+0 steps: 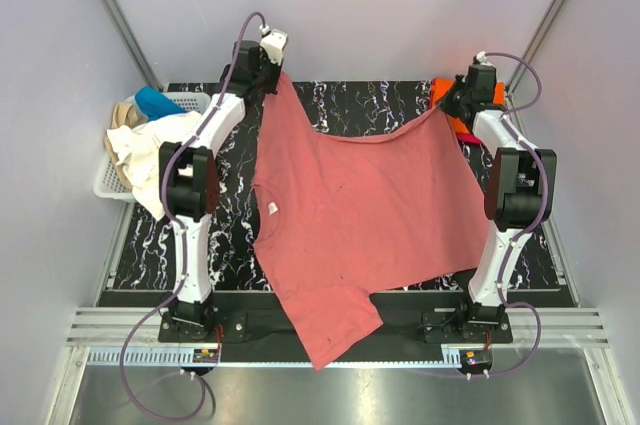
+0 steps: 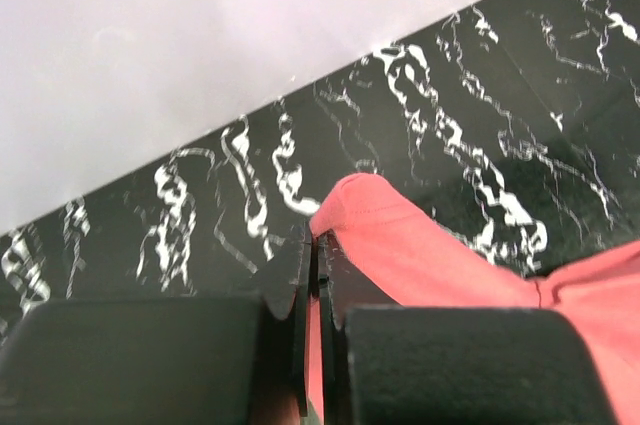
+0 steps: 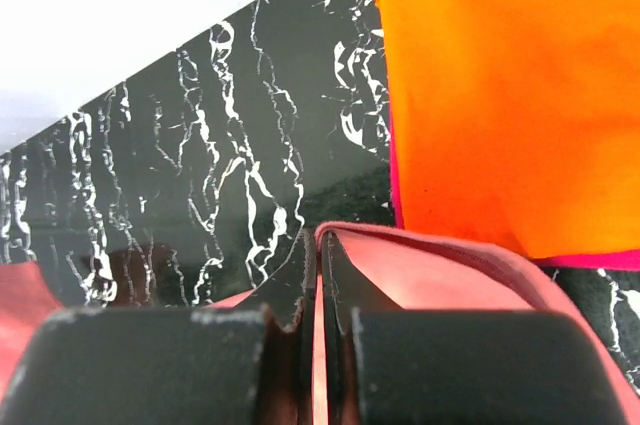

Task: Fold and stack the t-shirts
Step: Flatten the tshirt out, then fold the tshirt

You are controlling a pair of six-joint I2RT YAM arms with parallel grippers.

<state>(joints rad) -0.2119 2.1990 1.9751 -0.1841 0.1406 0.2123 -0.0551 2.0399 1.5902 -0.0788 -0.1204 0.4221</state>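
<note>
Cloth sits clamped in both closed pairs: the left fingers (image 2: 312,245) pinch one corner of the salmon-pink t-shirt (image 1: 370,205), the right fingers (image 3: 318,243) another, far across the bench (image 1: 400,97). Its near end overhangs the near edge (that weight might pull it from such thin pinches). The basket (image 1: 103,183), left, holds a cream-white t-shirt (image 1: 132,150), a tan t-shirt (image 1: 122,113) and a blue t-shirt (image 1: 157,102).

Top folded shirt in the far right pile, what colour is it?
The top folded shirt is bright orange, clearest in the right wrist view.
</note>
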